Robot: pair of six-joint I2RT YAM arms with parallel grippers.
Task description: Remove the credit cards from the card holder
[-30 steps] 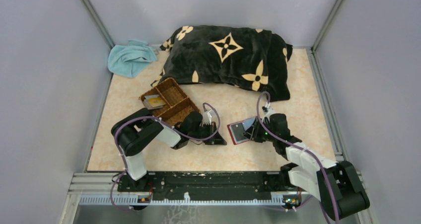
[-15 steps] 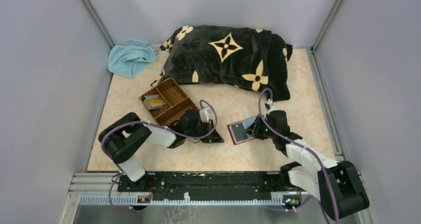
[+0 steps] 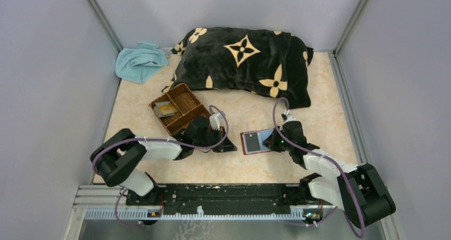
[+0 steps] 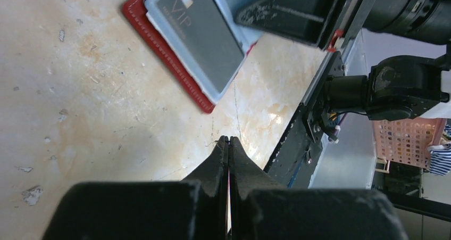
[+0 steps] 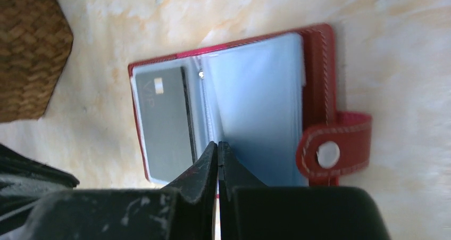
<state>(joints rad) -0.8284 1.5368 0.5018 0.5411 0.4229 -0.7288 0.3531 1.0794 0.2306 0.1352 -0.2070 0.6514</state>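
Steadying the open red card holder, flat on the table right of the wicker basket, with the right pincer pinched together at its spine; next, likely, spreading the closed, empty left pincer beside the basket to draw out the grey VIP card.

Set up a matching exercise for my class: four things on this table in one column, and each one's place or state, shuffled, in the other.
Column one
1. red leather card holder
2. dark grey VIP card
3. brown woven basket
4. light blue cloth

Column two
A. crumpled in the far left corner
B. holds a loose gold card
C. lies open on the table
D. tucked inside the card holder

Pairs: 1-C, 2-D, 3-B, 4-A
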